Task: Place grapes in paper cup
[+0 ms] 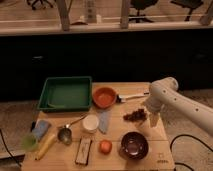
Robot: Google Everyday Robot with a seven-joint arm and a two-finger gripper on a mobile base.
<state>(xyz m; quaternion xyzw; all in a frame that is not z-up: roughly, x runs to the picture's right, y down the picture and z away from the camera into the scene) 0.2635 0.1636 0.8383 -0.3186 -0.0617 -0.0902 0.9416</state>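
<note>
The grapes (134, 115), a small dark purple-brown bunch, lie on the wooden table right of centre. The paper cup (90, 123) stands upright, white with a pale inside, near the table's middle, left of the grapes. My gripper (153, 120) hangs from the white arm (167, 95) at the right. It points down just right of the grapes, close to them and above the table.
A green tray (65, 93) sits at the back left, an orange bowl (104, 97) beside it. A dark maroon bowl (134, 145) is at the front, with an orange fruit (105, 146) and a metal scoop (65, 134) nearby. A pale green cup (29, 142) and a banana (45, 145) are at the front left.
</note>
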